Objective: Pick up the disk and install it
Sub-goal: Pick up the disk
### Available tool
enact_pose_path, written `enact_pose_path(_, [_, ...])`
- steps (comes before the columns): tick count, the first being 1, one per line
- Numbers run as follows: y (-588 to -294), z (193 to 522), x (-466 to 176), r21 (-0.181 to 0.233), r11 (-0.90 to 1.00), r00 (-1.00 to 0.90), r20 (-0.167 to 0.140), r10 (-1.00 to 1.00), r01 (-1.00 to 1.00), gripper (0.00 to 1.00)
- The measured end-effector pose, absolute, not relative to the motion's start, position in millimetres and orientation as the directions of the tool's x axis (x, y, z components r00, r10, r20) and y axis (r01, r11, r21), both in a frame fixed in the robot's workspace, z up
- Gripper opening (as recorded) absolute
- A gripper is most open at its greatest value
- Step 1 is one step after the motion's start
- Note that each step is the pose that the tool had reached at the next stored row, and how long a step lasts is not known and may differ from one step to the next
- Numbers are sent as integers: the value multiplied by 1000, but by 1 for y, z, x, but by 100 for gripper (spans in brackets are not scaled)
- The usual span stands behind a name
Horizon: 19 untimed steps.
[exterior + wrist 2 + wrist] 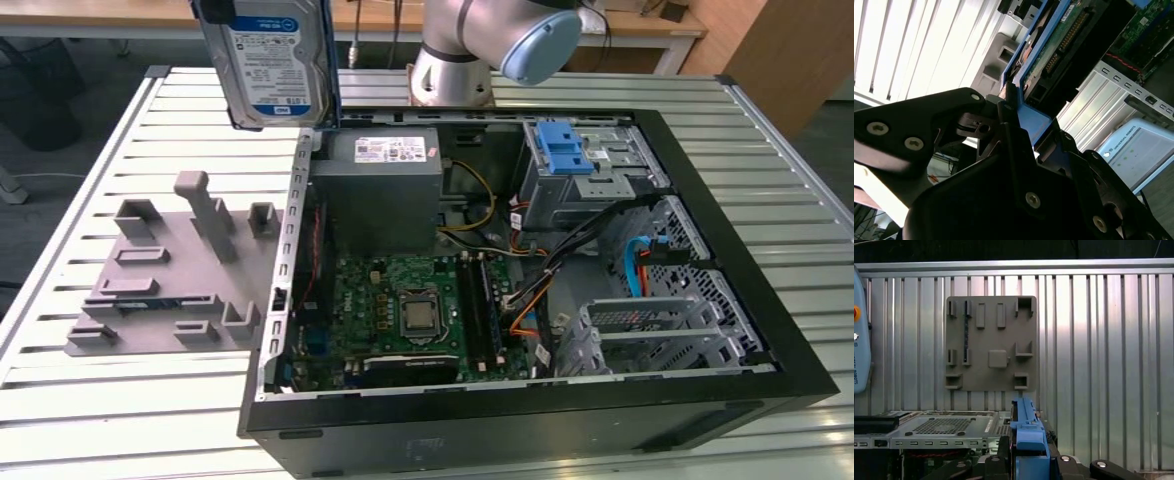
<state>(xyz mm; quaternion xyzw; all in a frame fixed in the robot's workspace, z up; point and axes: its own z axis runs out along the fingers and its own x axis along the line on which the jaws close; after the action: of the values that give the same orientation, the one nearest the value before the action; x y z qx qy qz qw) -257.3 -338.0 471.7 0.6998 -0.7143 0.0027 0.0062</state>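
While the black two-fingered gripper (pixel 1013 107) is clamped on the blue plastic carrier frame (pixel 1029 435), the disk (pixel 274 65), a flat rectangular silver hard drive with a blue-and-white label, hangs upright in the air, clear of the slatted metal tabletop (pixel 120 420). In the exterior view the disk appears near the tabletop edge where the grey robot arm (pixel 461 45) is based, towards the exterior view's left. It is above and just beside the corner of the open black computer case (pixel 747 330) that holds the grey metal power-supply box (pixel 380 175). In the second wrist view the fingers (pixel 1010 135) press the frame from both sides, and the drive's green circuit board (pixel 1054 45) faces the camera. A grey moulded fixture plate (pixel 147 290) lies flat between the case and the tabletop's edge at the exterior view's left.
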Motion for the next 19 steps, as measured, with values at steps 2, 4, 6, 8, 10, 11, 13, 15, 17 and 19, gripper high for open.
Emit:
enact_pose_path(2, [-338, 472, -256, 5, 20, -20, 13, -1000, -1000, 36])
enact_pose_path(4, [-339, 472, -255, 5, 20, -20, 13, -1000, -1000, 36])
enact_pose_path(6, [-339, 472, -254, 5, 20, -20, 13, -1000, -1000, 36])
enact_pose_path(8, [-339, 472, -252, 5, 20, -20, 13, -1000, -1000, 36])
enact_pose_path(10, [-339, 472, -251, 5, 21, -20, 13, -1000, -1000, 36])
enact_pose_path(11, [-339, 472, -250, 5, 21, -20, 13, -1000, -1000, 36])
enact_pose_path(13, [-340, 472, -248, 5, 20, -20, 13, -1000, -1000, 36])
enact_pose_path(15, [-340, 472, -247, 5, 21, -20, 13, -1000, -1000, 36])
enact_pose_path(17, [-340, 472, -245, 5, 21, -20, 13, -1000, -1000, 36])
enact_pose_path(19, [-340, 472, -244, 5, 21, -20, 13, -1000, -1000, 36])
